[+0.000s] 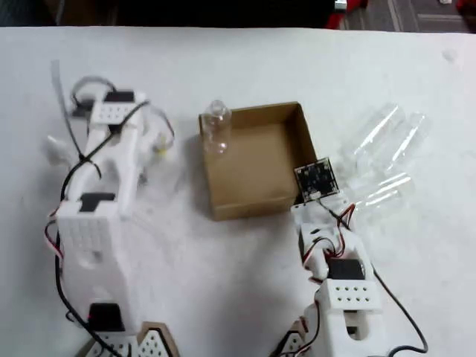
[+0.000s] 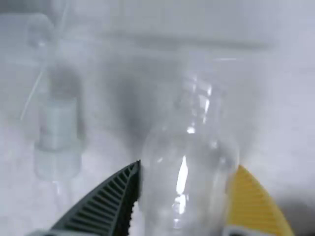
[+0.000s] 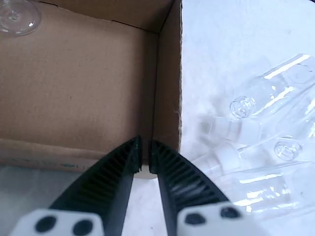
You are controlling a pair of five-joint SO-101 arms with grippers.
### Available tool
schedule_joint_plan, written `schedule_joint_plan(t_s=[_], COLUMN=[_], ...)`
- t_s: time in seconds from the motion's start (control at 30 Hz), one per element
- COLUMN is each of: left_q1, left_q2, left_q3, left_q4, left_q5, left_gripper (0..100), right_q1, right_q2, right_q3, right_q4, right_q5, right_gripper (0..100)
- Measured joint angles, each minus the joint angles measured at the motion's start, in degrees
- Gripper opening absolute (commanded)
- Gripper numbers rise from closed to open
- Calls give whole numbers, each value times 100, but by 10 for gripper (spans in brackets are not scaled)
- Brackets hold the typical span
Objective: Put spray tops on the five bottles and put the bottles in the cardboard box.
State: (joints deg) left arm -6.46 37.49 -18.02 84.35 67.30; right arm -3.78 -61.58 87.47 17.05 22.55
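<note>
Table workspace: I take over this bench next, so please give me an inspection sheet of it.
Surface: white table.
Job's things: cardboard box at centre; one upright bottle at its far left corner; loose bottles lying right of the box; spray top lying near the held bottle.
Clutter: nothing seen.
Tools: left tool shut on the held bottle; right tool closed at the box's near right corner.
Cables: wires run along both arms.
Surroundings: dark floor beyond the far edge.
</note>
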Motion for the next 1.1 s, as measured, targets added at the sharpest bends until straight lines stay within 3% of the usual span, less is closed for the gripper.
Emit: schedule_joint_plan(t_s=[0.13,0.4,0.7,0.9,1.1], left_q1=[-18,-26,-325,-1029,-1134], left_q2=[123,202,202,202,202], left_q3=[-123,-633,-1495,-1916,-1943], left_q4=[360,721,1697,1697,1538], left_q5=[-53,-132,-1547,-1565,-1336], left_gripper=[354,335,333,332,332], right_q1=[0,0,0,0,0], right_q2=[0,0,0,0,0], right_q3=[0,0,0,0,0], right_q4=[0,0,0,0,0], right_q5=[0,0,0,0,0], right_gripper=[15,15,15,15,15])
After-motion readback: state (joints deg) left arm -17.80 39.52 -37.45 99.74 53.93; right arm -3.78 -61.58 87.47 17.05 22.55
